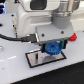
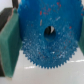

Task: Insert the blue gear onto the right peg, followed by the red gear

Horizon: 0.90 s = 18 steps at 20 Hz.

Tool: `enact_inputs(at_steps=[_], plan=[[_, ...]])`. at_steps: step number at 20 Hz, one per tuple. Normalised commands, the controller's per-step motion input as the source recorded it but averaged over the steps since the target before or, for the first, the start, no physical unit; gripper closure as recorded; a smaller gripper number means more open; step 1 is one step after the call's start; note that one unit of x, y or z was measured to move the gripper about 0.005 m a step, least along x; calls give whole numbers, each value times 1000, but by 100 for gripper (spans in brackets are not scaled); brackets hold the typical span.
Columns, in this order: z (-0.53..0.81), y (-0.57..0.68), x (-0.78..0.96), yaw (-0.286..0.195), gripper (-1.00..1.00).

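A: Item one, the blue gear (image 2: 47,37). We log it as a flat, toothed disc with a centre hole, held in the gripper (image 1: 52,47) above the grey plate (image 1: 35,59). In the wrist view the green finger pads (image 2: 10,42) press on its rim from both sides, so we record the hand as clamped on the gear.

B: Handling notes?

A: We judge it light and rigid, probably hard plastic. The teeth give the pads some bite, yet the disc is thin, so it could tilt in the hold. We think the rim grip suits it, since that leaves the hole free for the peg.

B: And the right peg?

A: We cannot make it out in either view. The gear and hand cover that part of the plate. Something dark shows through the hole, but we cannot tell whether it is the pin.

B: Item two?

A: The red gear (image 1: 74,36), partly seen on the white table (image 1: 12,67) toward the exterior view's right, well apart from the plate. We expect it is equally stiff, but thicker.

B: Risk?

A: In our judgement, a tilted disc catching on the pin.
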Motion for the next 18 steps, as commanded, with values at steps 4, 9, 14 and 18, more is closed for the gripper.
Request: enact_inputs(at_steps=[4,9,14,18], plan=[[-156,27,-96,0,100],[359,3,-33,0,100],[-44,1,217,0,100],[-14,-72,228,0,100]])
